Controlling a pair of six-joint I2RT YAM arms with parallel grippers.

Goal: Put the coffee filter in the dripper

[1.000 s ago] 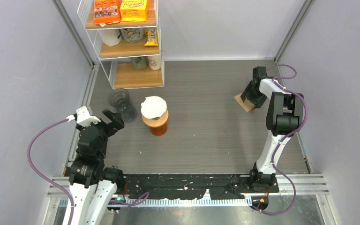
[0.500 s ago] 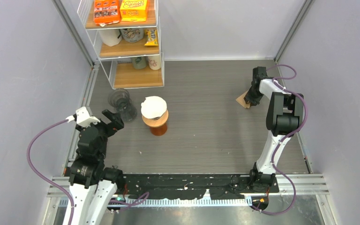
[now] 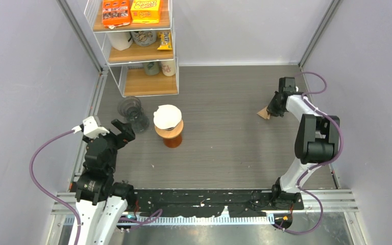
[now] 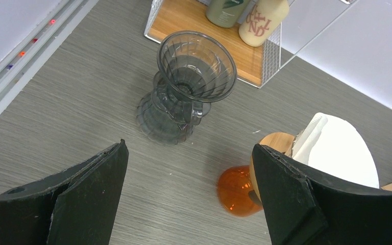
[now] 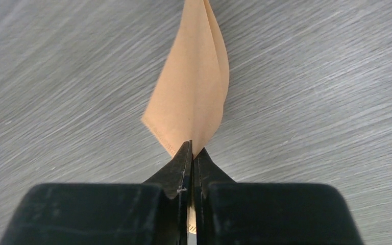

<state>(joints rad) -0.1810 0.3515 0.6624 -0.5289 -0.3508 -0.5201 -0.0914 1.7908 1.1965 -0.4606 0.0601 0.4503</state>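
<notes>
A brown paper coffee filter [image 3: 262, 113] [image 5: 194, 97] is at the far right of the table, pinched by one edge and hanging over the tabletop. My right gripper [image 3: 272, 109] [image 5: 191, 149] is shut on it. A clear grey ribbed dripper [image 3: 131, 113] [image 4: 194, 69] stands at the left, its mouth facing up. My left gripper [image 3: 109, 126] [image 4: 190, 148] hovers just in front of the dripper, wide open and holding nothing.
An orange glass carafe [image 3: 172, 138] [image 4: 237, 190] with a wooden collar holds a white filter [image 3: 167, 116] [image 4: 339, 150] just right of the clear dripper. A wire shelf rack [image 3: 140, 51] with boxes and bottles stands at the back left. Grey walls enclose the table.
My right gripper has closed onto the brown filter, which was lying flat and is now pinched up on edge. The right arm shifted slightly right. The left arm has not moved.
</notes>
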